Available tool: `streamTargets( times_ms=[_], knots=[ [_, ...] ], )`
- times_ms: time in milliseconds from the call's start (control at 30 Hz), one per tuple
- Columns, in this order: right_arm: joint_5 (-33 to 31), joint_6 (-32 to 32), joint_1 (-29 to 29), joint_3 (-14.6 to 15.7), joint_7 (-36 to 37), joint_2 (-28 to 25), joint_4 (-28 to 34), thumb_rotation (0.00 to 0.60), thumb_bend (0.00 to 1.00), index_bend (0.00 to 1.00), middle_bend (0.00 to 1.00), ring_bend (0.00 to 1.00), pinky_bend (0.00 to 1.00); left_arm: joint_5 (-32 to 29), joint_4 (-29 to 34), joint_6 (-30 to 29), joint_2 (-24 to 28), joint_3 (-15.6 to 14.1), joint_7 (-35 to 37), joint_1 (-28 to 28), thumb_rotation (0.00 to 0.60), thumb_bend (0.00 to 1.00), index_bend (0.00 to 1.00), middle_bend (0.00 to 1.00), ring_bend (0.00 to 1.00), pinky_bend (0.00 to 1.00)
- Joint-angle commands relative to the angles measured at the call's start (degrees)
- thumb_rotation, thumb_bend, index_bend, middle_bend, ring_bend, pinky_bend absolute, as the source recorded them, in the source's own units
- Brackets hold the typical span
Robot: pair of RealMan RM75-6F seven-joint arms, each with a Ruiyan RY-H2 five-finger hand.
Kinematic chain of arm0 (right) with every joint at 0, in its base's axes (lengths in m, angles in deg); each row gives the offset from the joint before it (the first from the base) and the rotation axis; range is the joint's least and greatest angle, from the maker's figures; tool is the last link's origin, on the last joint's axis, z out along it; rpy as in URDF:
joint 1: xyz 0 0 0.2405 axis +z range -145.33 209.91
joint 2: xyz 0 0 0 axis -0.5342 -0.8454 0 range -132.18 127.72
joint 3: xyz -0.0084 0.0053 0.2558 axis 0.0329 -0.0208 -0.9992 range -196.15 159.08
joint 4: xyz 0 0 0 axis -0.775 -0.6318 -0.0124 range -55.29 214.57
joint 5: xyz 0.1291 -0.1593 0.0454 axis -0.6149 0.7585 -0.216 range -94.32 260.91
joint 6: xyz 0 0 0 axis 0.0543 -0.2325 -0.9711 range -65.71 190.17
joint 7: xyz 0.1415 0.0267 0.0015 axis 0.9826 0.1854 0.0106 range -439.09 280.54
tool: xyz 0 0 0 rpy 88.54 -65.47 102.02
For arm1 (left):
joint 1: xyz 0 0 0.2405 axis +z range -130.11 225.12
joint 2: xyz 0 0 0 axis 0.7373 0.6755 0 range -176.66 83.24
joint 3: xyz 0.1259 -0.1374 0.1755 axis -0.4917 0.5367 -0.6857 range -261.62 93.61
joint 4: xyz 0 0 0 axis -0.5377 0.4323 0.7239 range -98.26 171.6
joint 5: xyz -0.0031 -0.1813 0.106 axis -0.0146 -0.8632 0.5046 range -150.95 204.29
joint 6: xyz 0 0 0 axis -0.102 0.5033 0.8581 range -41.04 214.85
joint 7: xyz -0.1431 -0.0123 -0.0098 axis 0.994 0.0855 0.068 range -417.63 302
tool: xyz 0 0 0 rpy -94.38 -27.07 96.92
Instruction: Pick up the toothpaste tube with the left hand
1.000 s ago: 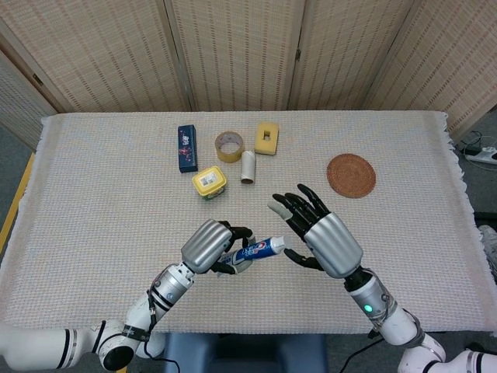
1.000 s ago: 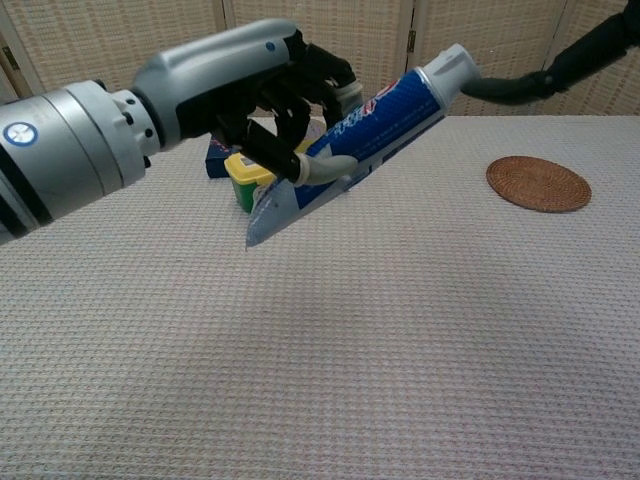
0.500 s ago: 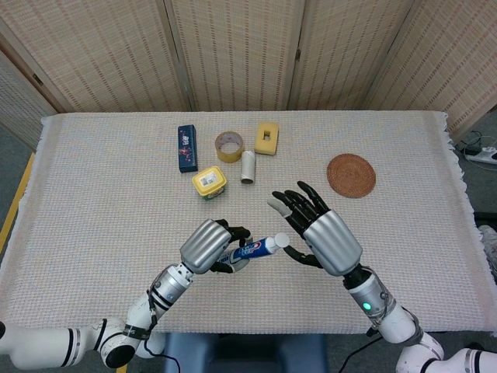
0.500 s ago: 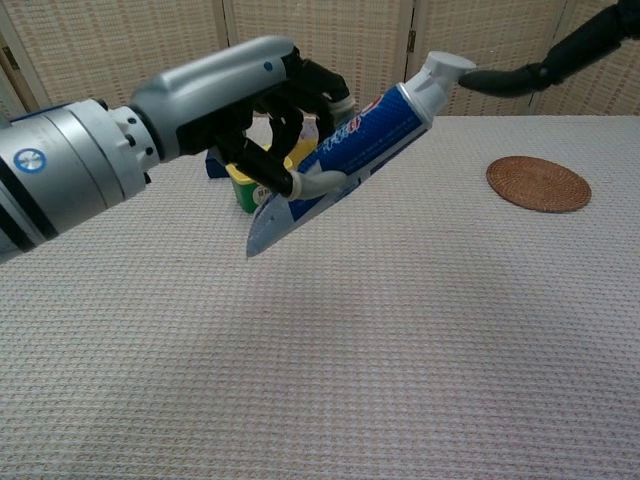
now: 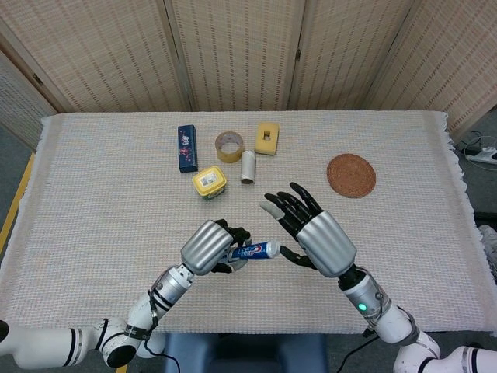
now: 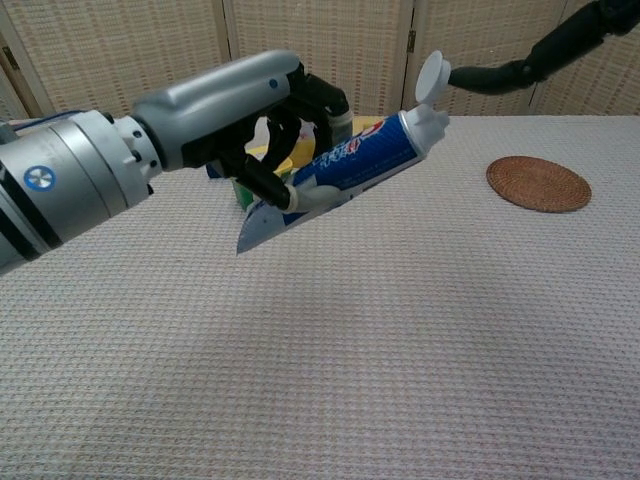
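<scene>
My left hand (image 5: 210,245) (image 6: 215,110) grips the blue and white toothpaste tube (image 5: 255,250) (image 6: 340,170) by its flat end and holds it above the table, cap pointing right and upward. The tube's white flip cap (image 6: 432,78) stands open. My right hand (image 5: 314,237) is spread open just right of the cap; one of its fingers (image 6: 485,76) reaches the lid in the chest view. Whether it touches the lid I cannot tell.
On the woven cloth (image 5: 93,202) behind the hands lie a yellow container (image 5: 210,183), a white roll (image 5: 248,166), a tape ring (image 5: 229,145), a yellow block (image 5: 266,138), a dark blue box (image 5: 186,148) and a round rattan coaster (image 5: 351,175) (image 6: 538,183).
The tube's flip cap has swung open. The tube's nose moved left and lower toward level, and my right hand shifted left with it.
</scene>
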Motion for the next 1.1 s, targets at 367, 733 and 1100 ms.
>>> streamTargets(
  times_ms=[367, 733, 1100],
  knots=[
    [-0.59, 0.0, -0.01, 0.83, -0.98, -0.25, 0.42, 0.6, 0.32, 0.06, 0.14, 0.13, 0.0, -1.45, -1.45, 0.14, -0.44, -0.4, -0.78, 0.83, 0.6, 0.79, 0.8, 0.79, 0.75, 0.58],
    [2.37, -7.61, -6.69, 4.59, 3.59, -6.9, -0.67, 0.599, 0.31, 0.06, 0.14, 0.13, 0.0, -2.85, -13.42, 1.73, -2.21, -3.06, -6.57, 1.71, 0.6, 0.79, 0.78, 0.79, 0.72, 0.56],
    [3.21, -10.53, -9.9, 6.16, 7.09, -8.73, -3.27, 0.599, 0.32, 0.06, 0.14, 0.13, 0.0, -12.16, -19.28, 6.85, -6.69, -2.17, -15.75, 0.83, 0.6, 0.79, 0.7, 0.73, 0.65, 0.52]
  ],
)
